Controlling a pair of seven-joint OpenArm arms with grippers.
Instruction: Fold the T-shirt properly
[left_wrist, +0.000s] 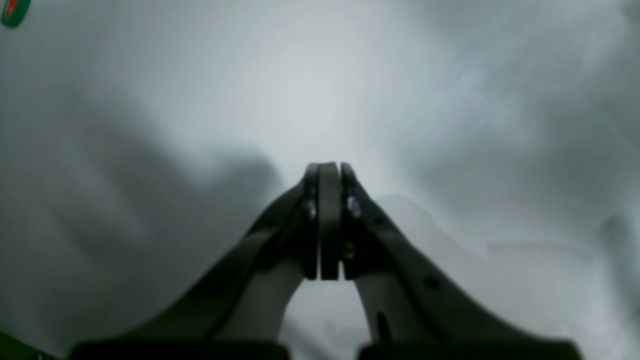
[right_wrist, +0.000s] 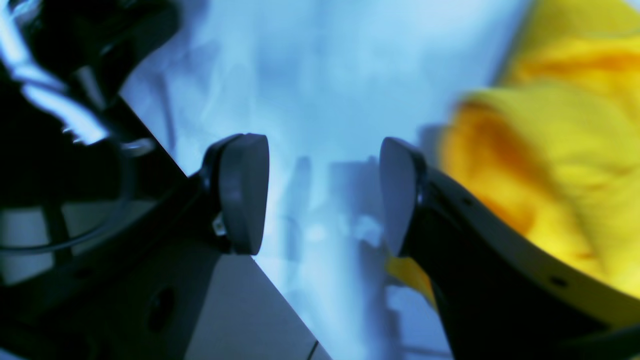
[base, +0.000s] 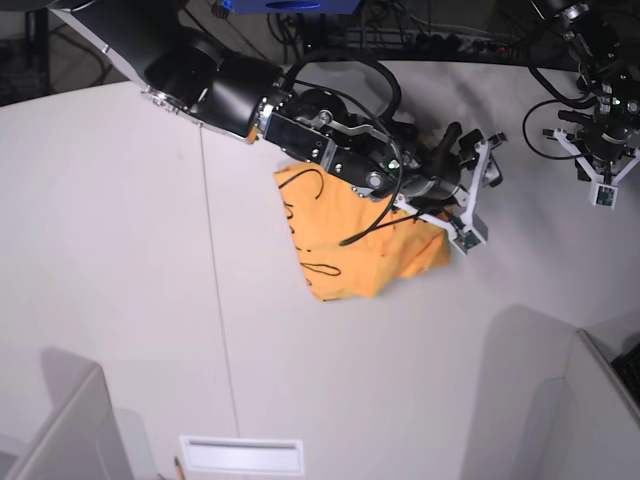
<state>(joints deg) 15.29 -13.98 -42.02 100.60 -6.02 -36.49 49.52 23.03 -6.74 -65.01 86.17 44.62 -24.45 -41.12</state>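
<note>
Right gripper (right_wrist: 324, 195): gaping wide, gripping nothing, hanging just past the T-shirt's right edge.
Left gripper (left_wrist: 330, 172): pinching shut on nothing, hovering over bare table (base: 120, 250) at far right.
T-shirt (base: 345, 245): lying bunched mid-table, black print (base: 322, 268) facing up.

Base view: shirt (base: 350, 240) lies on desk (base: 120, 250), a bit back of centre, bunched in a heap. Right arm reaches in from the back-left over the shirt's rear part; right hand (base: 470, 185) sits just past the shirt's right edge, above desk. Right wrist view: shirt (right_wrist: 560, 150) is to the right of the hand (right_wrist: 322, 192), desk surface between the pads. Left hand (base: 603, 165) is far right, near desk's back edge, well apart from shirt. Slot-like plate (base: 240, 455) lies at the front edge, left of centre.
</note>
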